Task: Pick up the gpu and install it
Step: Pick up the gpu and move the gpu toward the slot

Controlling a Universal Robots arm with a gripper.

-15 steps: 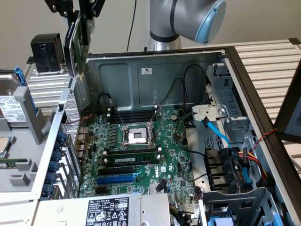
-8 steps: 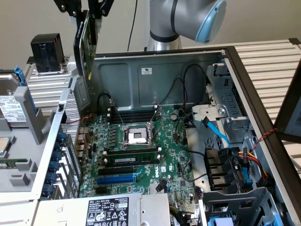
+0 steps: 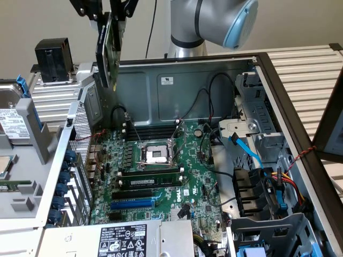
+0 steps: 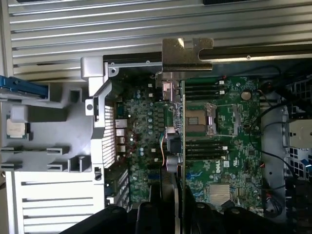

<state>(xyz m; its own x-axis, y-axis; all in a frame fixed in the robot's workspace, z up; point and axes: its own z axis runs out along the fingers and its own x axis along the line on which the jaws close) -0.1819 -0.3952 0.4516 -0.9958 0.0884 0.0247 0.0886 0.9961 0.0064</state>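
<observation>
Item: graphics card (image 3: 107, 51), held in the air over your open computer case (image 3: 161, 91).
Your gripper (image 3: 110, 16) is partly closed, its fingers clamped on the card's upper edge. The card hangs upright at the case's far corner on the exterior view's left, well above the green motherboard (image 3: 155, 166).

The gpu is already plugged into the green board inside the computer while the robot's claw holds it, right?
Not quite. The gripper does hold the gpu, but it is not plugged in. The exterior view shows it hanging upright in the air above the open computer case, clear of the green motherboard.
</observation>
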